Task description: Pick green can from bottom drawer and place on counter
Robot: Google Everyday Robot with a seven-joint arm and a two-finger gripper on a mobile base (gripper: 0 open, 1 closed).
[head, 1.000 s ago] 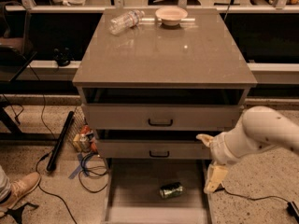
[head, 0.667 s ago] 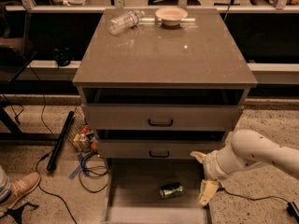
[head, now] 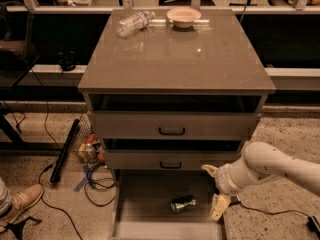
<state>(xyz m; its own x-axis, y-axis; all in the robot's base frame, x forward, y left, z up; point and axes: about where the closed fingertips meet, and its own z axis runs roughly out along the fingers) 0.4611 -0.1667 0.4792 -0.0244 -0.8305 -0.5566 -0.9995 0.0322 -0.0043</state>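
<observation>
One camera looks steeply down from in front of the cabinet [head: 175, 126], fairly near, with the counter [head: 175, 59] upper centre and the bottom drawer [head: 150, 194] at the lower edge. The gripper [head: 215, 189] sits lower right, fingers spread.

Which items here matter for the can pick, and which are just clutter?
Job: green can, lying in bottom drawer; counter; gripper, open, just right of the can.
Clutter: water bottle and bowl at the counter's back; cables, black bar on floor.

Claw [head: 215, 189], spread, at can's [head: 183, 203] 3 o'clock; drawer floor [head: 145, 194] open toward 9 o'clock; middle drawer front [head: 145, 160] at 12 o'clock.
</observation>
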